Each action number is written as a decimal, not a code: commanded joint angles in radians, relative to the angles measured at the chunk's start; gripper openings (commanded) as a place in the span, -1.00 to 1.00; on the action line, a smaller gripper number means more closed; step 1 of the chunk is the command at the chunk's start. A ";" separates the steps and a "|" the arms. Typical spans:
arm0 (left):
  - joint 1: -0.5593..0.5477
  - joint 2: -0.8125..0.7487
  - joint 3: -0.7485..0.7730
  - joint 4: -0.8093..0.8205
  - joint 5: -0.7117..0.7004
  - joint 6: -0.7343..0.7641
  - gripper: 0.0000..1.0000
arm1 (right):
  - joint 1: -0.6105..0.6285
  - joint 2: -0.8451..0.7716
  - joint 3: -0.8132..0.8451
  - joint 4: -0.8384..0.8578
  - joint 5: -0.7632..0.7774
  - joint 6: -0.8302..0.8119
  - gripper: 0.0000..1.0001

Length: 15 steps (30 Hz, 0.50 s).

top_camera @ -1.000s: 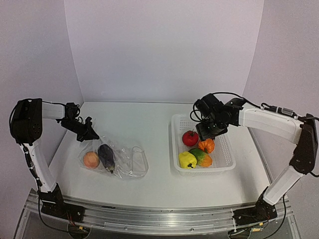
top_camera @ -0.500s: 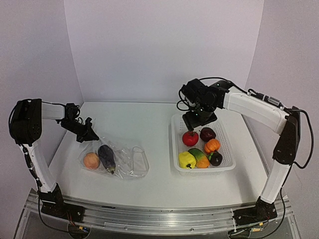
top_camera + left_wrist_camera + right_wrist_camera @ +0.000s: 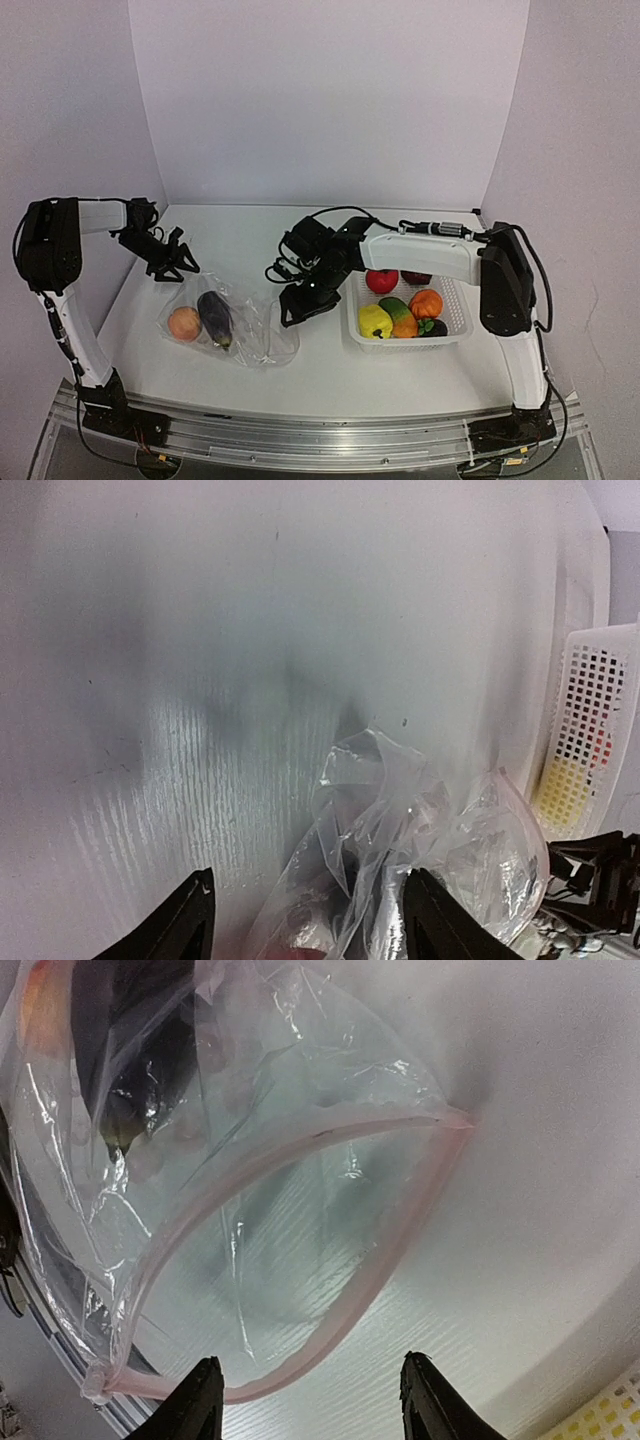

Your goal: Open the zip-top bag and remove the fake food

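Top external, zip-top bag [image 3: 250,325] lying lengthwise left-right, mouth facing right gripper [image 3: 300,310]

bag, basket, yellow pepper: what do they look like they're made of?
Zip-top bag: thin clear plastic film, glossy. It crinkles and glints, with a stiffer pinkish zip strip.
Basket: white rigid plastic, probably moulded, with regular square mesh holes.
Yellow pepper: likely hard plastic, with smooth even colour and a slight sheen, though it's too small to be sure.

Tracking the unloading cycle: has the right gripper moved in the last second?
Yes. The right gripper moved left, off the white basket, toward the zip-top bag's open mouth.
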 commanded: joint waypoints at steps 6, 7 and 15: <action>0.079 -0.060 0.131 -0.376 0.037 0.432 0.48 | 0.000 0.049 -0.043 0.265 -0.215 0.156 0.10; 0.086 -0.053 0.124 -0.418 0.044 0.491 0.48 | -0.001 0.056 -0.049 0.278 -0.214 0.162 0.10; 0.088 -0.073 -0.056 -0.464 0.109 0.816 0.48 | 0.002 0.015 -0.116 0.296 -0.203 0.157 0.08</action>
